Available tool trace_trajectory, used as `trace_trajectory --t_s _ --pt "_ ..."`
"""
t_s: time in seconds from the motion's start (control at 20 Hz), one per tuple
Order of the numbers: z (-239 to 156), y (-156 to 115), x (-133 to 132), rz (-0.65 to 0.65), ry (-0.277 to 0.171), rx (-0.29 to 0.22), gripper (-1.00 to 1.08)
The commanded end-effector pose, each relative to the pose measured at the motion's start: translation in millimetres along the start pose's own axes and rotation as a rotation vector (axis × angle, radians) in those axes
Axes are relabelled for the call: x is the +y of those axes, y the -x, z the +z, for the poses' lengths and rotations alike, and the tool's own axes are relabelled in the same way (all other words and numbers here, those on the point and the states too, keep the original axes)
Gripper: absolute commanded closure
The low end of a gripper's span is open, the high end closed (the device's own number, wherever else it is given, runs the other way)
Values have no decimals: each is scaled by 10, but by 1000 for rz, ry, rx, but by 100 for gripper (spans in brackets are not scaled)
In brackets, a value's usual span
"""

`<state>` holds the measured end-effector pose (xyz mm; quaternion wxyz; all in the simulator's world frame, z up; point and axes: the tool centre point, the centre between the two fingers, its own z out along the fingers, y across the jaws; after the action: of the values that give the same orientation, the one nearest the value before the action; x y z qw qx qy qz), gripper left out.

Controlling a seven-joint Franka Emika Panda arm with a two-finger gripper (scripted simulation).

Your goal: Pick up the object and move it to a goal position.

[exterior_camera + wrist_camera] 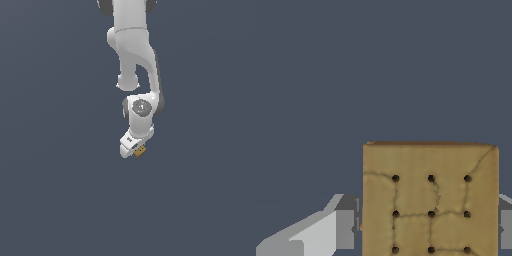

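Note:
The object is a tiny tan-brown cube [140,151] with small dark dots on its face. In the exterior view it sits at the tip of my white gripper [136,149], below the arm's wrist. In the wrist view the cube [430,200] fills the space between my two fingers, with one grey-white finger [331,230] against one side and the edge of the other finger [505,227] against the opposite side. The gripper is shut on the cube and holds it off the ground.
A plain dark grey-blue floor [60,200] lies all around, with no other objects in view. The white arm [132,45] comes down from the exterior view's top centre.

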<state>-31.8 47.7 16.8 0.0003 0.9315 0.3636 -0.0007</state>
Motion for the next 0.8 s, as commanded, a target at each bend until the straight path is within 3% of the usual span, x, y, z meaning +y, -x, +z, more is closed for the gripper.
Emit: trace_trajectory --t_s 0.0,0.35,0.75 --pt "-76 -26 -32 -1 1 1 108" --pt "-472 -145 -234 -2 2 1 108" --pt "-1247 -377 -616 -2 2 0 108"
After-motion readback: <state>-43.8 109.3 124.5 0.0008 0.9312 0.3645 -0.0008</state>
